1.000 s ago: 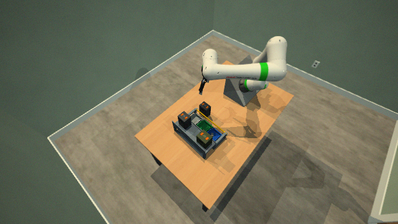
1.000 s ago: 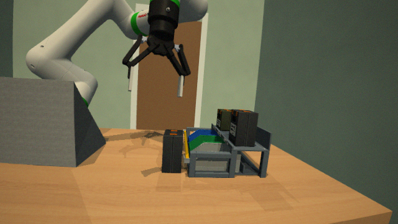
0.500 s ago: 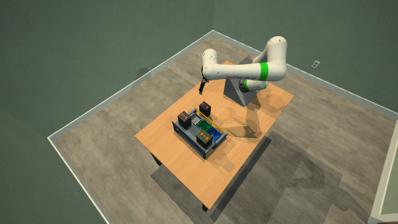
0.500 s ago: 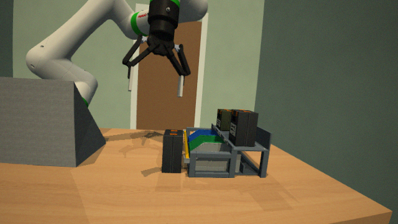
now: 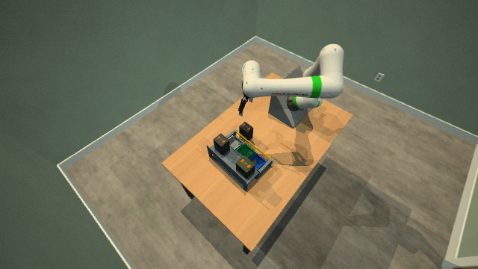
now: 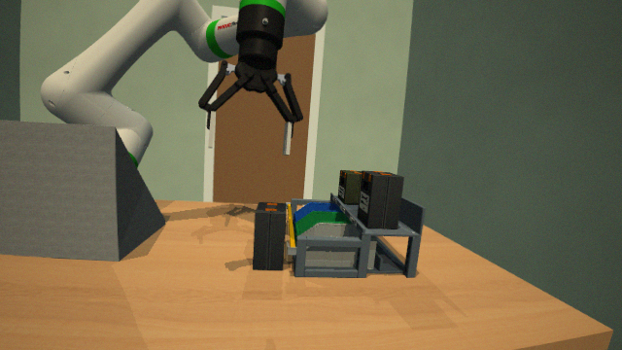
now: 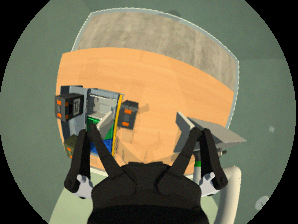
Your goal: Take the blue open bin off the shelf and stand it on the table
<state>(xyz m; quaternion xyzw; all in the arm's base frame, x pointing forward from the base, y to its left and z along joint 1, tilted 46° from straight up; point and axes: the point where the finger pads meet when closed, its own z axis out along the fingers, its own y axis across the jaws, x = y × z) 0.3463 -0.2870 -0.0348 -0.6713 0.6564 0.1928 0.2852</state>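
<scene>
The arm [image 5: 291, 87] is bent at the elbow and reached out level from its pedestal [image 6: 58, 194]. The gripper [image 6: 249, 128] is pointed down, fingers spread wide, nothing held, high above the shelf [image 6: 413, 214]. The blue open bin [image 5: 258, 161] is kept on that shelf, beside the green bin [image 5: 244, 150].

brown door [image 6: 253, 160] | wall outlet [image 5: 379, 77] | grey wedge pedestal [image 6: 58, 194]

The white arm [image 5: 287, 87] with green bands is reaching out horizontally from its elbow, wrist bending down. The gripper [image 6: 249, 127] is hanging up in the air pointing straight down, fingers [image 6: 287, 138] spread as wide as they go, gripping nothing at all.
</scene>
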